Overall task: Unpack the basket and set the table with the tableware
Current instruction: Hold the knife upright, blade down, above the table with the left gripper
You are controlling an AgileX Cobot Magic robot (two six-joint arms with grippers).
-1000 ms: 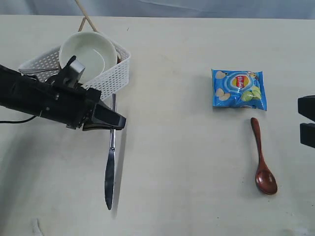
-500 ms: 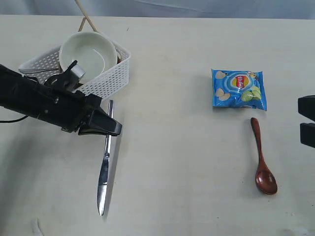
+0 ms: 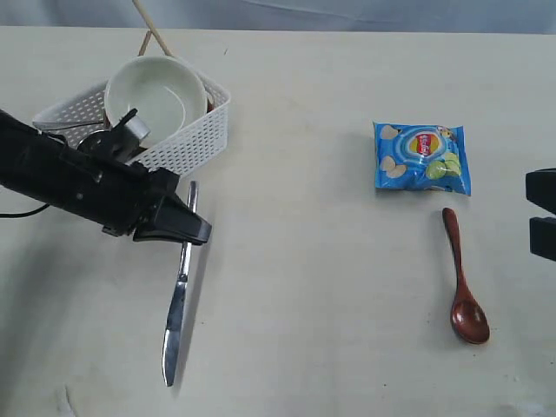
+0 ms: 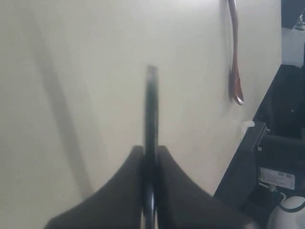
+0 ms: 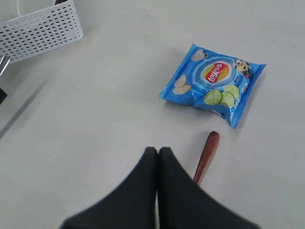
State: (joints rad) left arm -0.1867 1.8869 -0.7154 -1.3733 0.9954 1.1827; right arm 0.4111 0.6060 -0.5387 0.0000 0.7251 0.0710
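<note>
My left gripper [image 3: 195, 231] is shut on the handle of the steel knife [image 3: 176, 304], just in front of the white basket [image 3: 187, 146]. The blade slants down toward the near edge of the table [image 3: 304, 278]. In the left wrist view the knife [image 4: 151, 102] runs straight out from the closed left gripper [image 4: 151, 149]. The pale bowl [image 3: 161, 95] leans in the basket, and wooden chopsticks [image 3: 153, 33] stick out behind it. The red-brown spoon [image 3: 461, 282] lies on the table at the right. My right gripper [image 5: 158, 151] is shut on nothing, hovering beside the spoon handle [image 5: 207, 155].
A blue chips bag [image 3: 423, 156] lies just beyond the spoon, also seen as the bag [image 5: 212, 83] in the right wrist view. The right arm's black body [image 3: 542, 213] shows at the right edge. The basket's corner [image 5: 43, 28] shows in the right wrist view.
The left gripper has drifted left and slightly nearer with the knife. The blade tip has swung left and toward the near edge. The right arm has not moved.
</note>
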